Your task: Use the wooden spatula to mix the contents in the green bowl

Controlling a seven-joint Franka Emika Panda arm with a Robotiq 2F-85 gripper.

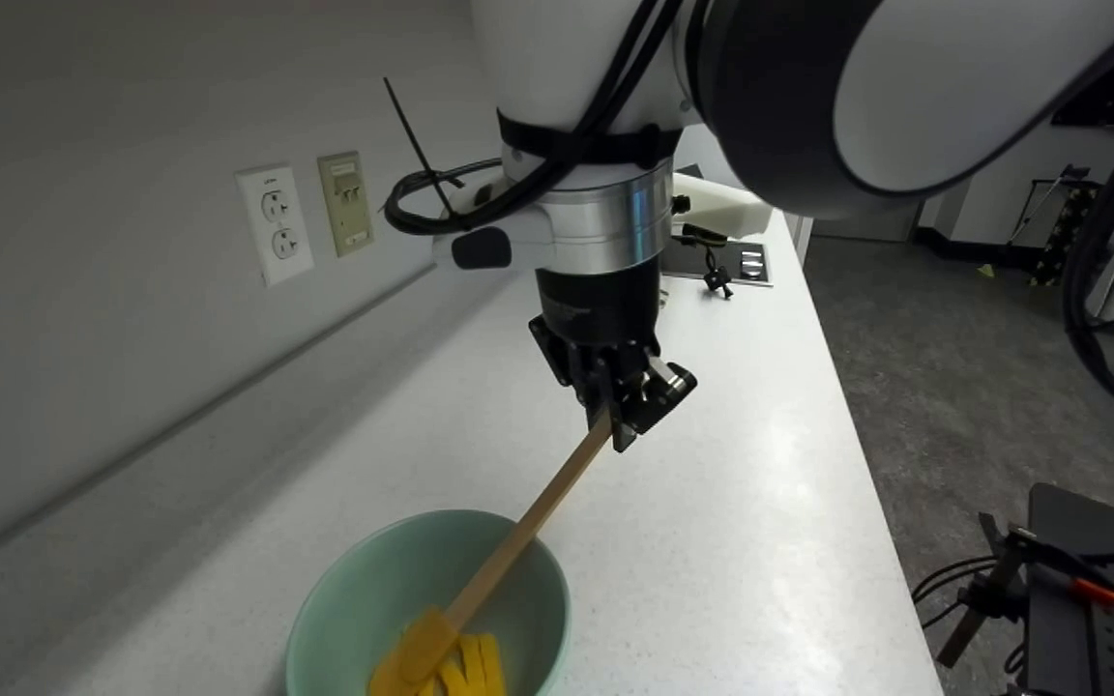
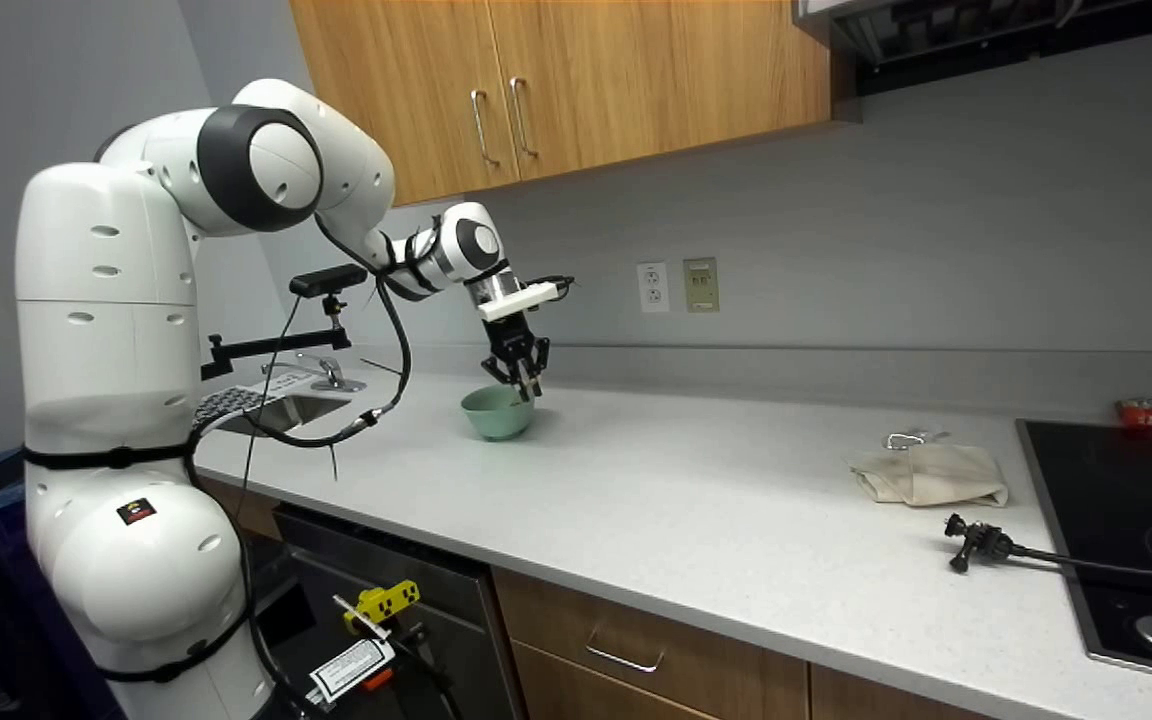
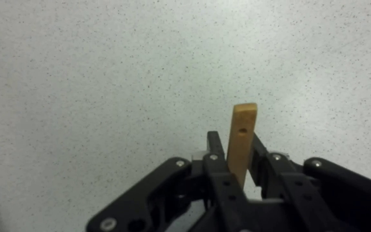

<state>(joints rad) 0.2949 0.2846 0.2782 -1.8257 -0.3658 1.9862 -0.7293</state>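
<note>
The wooden spatula (image 1: 530,527) slants down from my gripper (image 1: 612,425) into the green bowl (image 1: 339,599). Its blade rests on or among the contents (image 1: 484,667), yellow chunky pieces at the bowl's bottom. My gripper is opening around the upper handle. In the wrist view the handle end (image 3: 244,129) with its small hole sticks out between the fingers (image 3: 235,141); the bowl is out of that view. In an exterior view the bowl (image 2: 494,412) stands upright on the counter with the gripper (image 2: 526,385) just above its rim; the contents are hidden there.
The white counter (image 2: 636,500) runs along a grey wall with outlets (image 2: 653,287). A sink (image 2: 286,412) lies to one side of the bowl. A folded cloth (image 2: 931,475), a black clamp mount (image 2: 981,543) and a cooktop (image 2: 1136,520) are at the far end. Wooden cabinets (image 2: 636,80) hang above.
</note>
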